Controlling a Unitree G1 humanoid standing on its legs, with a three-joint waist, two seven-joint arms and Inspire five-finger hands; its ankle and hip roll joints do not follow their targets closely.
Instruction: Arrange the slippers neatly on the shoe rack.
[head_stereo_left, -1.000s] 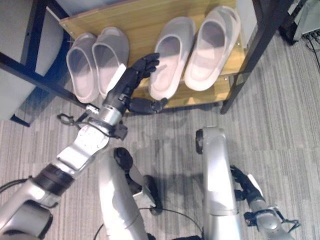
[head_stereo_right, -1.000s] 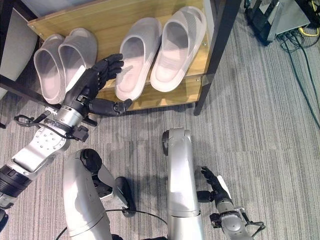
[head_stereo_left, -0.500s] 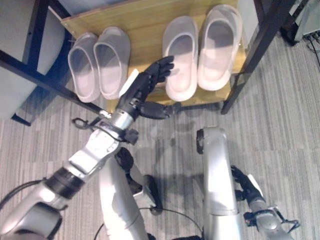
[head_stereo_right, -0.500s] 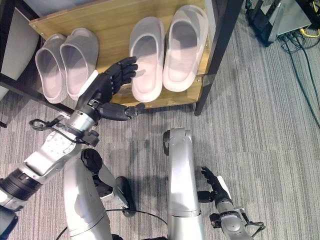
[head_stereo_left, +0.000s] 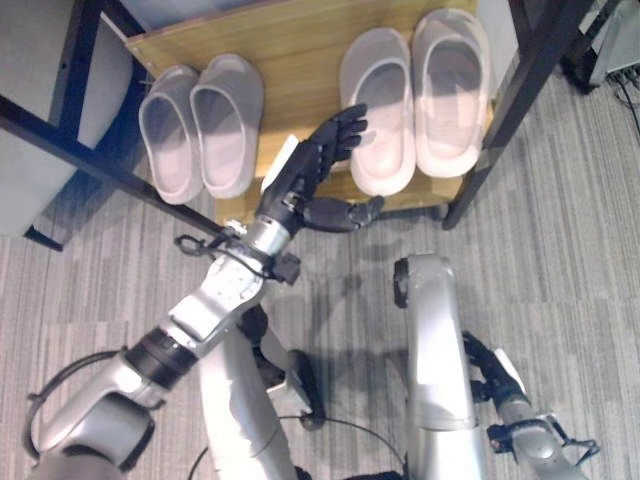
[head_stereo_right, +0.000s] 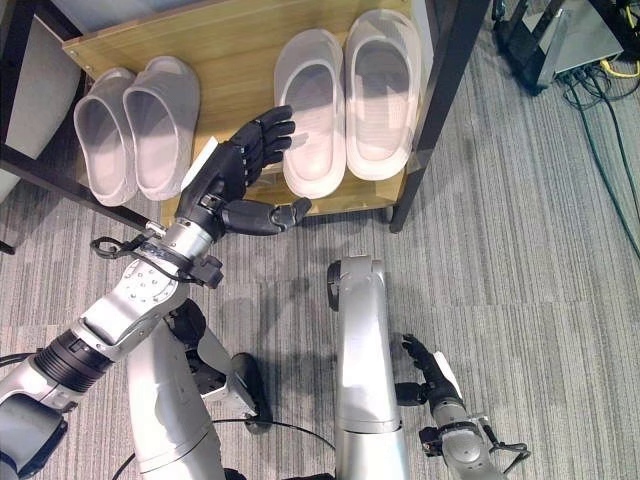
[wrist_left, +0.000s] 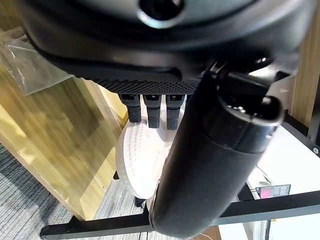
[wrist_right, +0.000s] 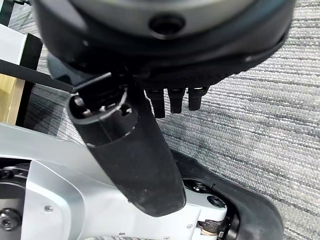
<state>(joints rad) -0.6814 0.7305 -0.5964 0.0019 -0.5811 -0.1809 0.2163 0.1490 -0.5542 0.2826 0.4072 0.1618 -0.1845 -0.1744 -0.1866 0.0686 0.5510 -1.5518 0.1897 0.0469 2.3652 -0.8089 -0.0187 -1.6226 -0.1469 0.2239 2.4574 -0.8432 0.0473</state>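
The left hand (head_stereo_left: 312, 172) is stretched out flat, fingers (head_stereo_left: 345, 127) straight and together, thumb spread wide towards the near side, gripping nothing. The fingers lie along the left edge of the inner slipper (head_stereo_left: 378, 108) of the right pair, touching it or very nearly so. The left wrist view looks along the fingers at that slipper's pale side.

The step in hand looks like nudging this slipper rightwards against its mate (head_stereo_left: 451, 88). To do it well, keep the fingers flat and push along the slipper's long side near its middle, so it slides sideways without turning. A push near the heel alone would likely swing the toe out of line. Its heel sits a little nearer the shelf's near edge than its mate's, so a light push towards the far side could even them up. Go slowly: the foam probably slides easily on wood.

The rack's wooden shelf (head_stereo_left: 290, 45) carries four slippers. The left pair (head_stereo_left: 200, 125) sits side by side, touching, angled slightly, at the left end. The right pair sits at the right end, side by side and nearly parallel, with bare wood between the pairs. All four lie sole-down, openings up.

The right hand (head_stereo_left: 490, 368) hangs low by the carpet (head_stereo_left: 560, 220), idle, fingers loosely straight and holding nothing.
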